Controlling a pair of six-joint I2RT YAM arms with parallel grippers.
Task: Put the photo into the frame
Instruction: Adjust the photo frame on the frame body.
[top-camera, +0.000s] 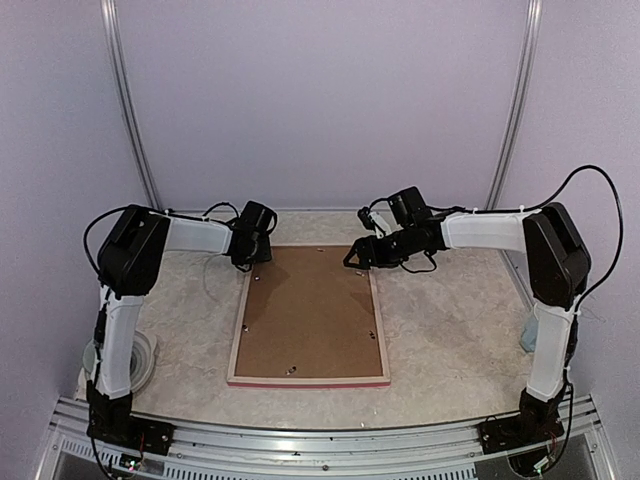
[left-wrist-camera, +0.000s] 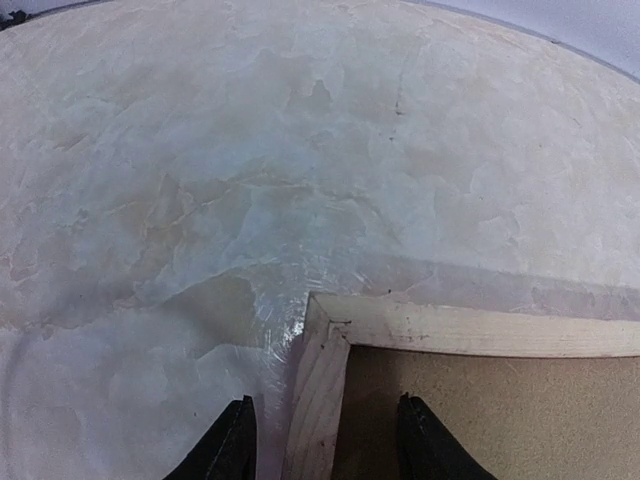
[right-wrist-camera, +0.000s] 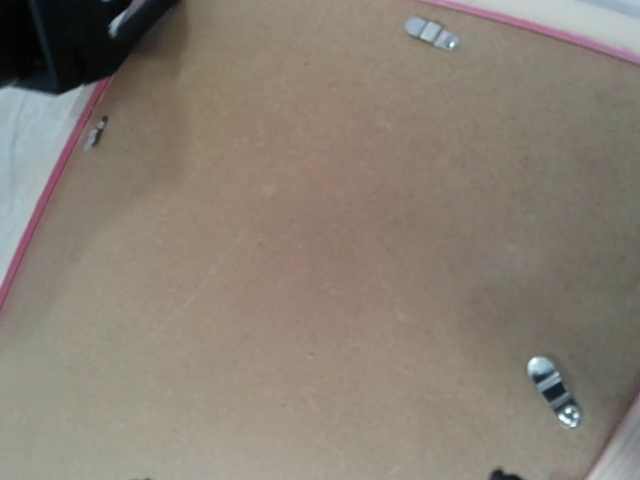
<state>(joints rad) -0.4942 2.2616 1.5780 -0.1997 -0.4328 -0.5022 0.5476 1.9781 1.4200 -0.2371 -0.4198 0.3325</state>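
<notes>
Face down on the pale marbled tabletop, the large thin rectangular picture frame with pink-red moulding lies between my two arms. Its paler wooden back is turned up, and a plain brown fibreboard backing sheet fills its opening.

My left gripper hangs at the frame's far left corner. Its black fingers are spread to either side of the left rail, one over the tabletop and the other over the backing sheet. A gap shows on each side of the wood, and they grip nothing.

My right gripper hovers at the far right corner, angled inward over the backing sheet. Its wrist camera looks across the brown sheet, where silver metal turn tabs sit near the pink edge. Only the very tips of its fingers show at the bottom of that view. They are set wide apart, with nothing held between them.
</notes>
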